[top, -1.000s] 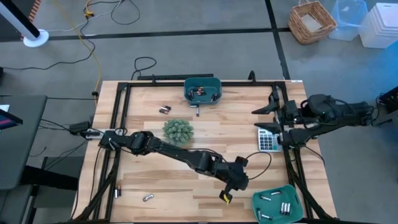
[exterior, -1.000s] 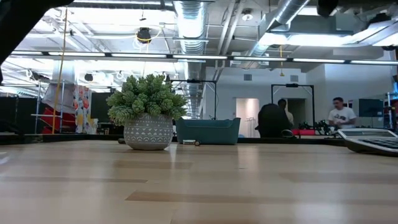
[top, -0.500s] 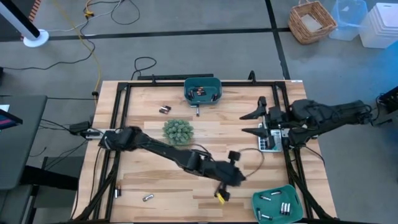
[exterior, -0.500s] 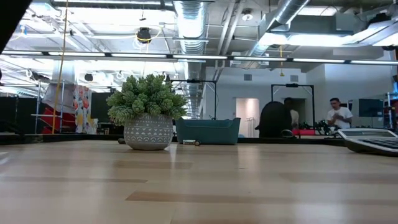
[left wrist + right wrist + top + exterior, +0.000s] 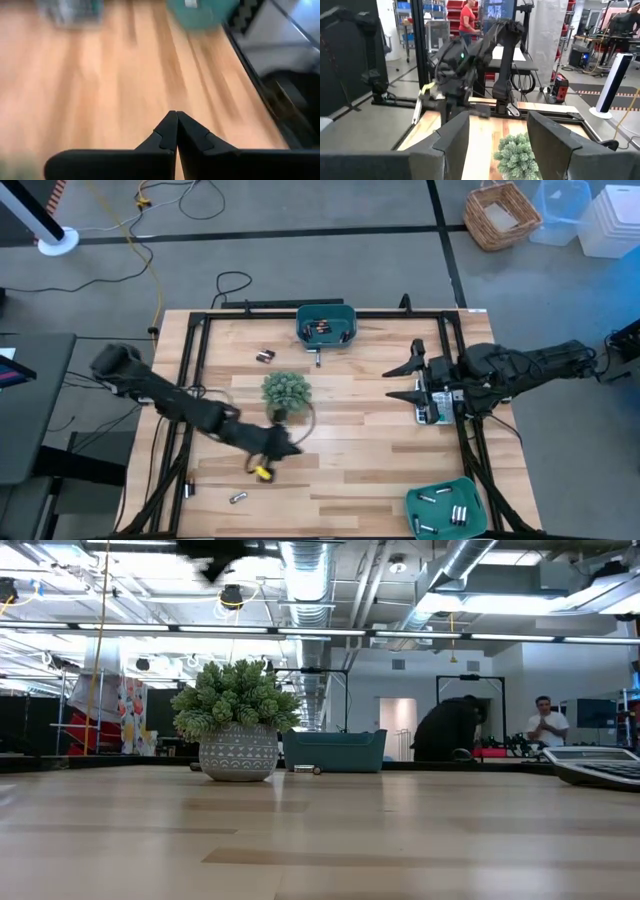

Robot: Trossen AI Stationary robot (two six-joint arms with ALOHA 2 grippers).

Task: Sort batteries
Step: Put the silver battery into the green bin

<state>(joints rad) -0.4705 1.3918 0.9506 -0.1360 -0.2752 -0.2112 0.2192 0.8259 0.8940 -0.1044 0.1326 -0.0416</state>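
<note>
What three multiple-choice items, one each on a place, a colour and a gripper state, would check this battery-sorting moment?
1. Where does the small green potted plant stand in the high view?
A. Near the middle of the wooden table
B. Inside a bin
C. On the floor

2. What colour is the plastic bin at the table's near right corner, the one holding several small cylindrical batteries?
A. Red
B. Teal
C. White

3. How do the two grippers stand?
A. Both open
B. Left open, right shut
C. Left gripper shut, right gripper open

Answers: 1 A, the plant sits on bare wood below the far teal bin. 2 B, both bins show teal. 3 C, the left wrist view shows fingertips pressed together on nothing; the right fingers stand apart over the grey calculator.
</note>
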